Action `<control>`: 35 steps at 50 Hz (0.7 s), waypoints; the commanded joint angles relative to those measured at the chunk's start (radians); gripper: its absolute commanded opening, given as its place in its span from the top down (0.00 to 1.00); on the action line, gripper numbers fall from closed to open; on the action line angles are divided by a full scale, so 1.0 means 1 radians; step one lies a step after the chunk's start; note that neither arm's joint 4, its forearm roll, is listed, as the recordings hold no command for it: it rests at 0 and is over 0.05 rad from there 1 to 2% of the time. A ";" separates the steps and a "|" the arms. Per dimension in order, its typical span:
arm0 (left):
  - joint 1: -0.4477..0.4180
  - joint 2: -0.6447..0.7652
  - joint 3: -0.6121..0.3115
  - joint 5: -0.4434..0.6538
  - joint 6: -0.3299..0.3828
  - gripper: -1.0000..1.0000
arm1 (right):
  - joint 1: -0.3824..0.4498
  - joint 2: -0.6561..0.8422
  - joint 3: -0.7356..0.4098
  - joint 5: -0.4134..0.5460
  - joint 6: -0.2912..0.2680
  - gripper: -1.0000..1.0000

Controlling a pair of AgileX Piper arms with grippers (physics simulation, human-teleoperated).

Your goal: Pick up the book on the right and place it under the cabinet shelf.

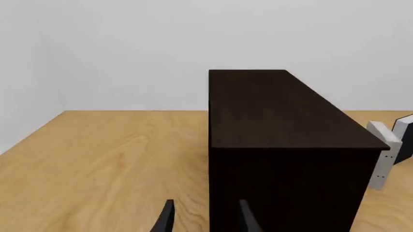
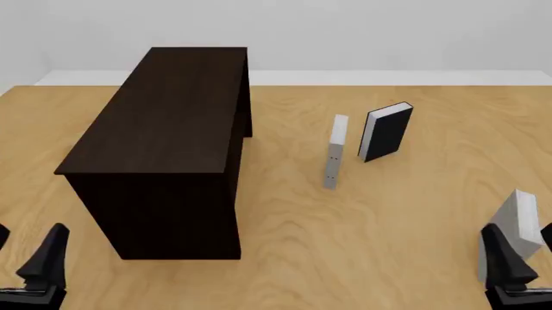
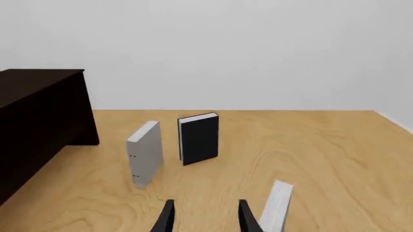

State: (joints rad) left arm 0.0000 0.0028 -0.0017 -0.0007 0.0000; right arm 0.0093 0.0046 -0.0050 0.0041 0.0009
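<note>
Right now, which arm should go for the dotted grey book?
Right. The grey book stands right of the cabinet, in open view ahead of the right claw, which is open. The cabinet sits between the left claw and the book. Mind the slim book beside the right claw.

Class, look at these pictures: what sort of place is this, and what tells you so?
Likely a simulated tabletop test scene, not a real room: a bare wooden table, blank white walls, one dark cabinet and three standing books.

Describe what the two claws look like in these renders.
Both are matte black. The left claw and right claw each end in two slim, tapered, blade-like fingers. No cables, markings or labels show.
</note>
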 commanded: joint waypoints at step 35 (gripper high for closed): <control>0.000 0.004 -0.003 -0.001 0.000 0.00 | -0.078 0.026 -0.322 0.226 -0.090 0.00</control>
State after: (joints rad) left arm 0.0000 0.0072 -0.0042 -0.0017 0.0000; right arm -0.0358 0.0155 -0.1680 0.1198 -0.0625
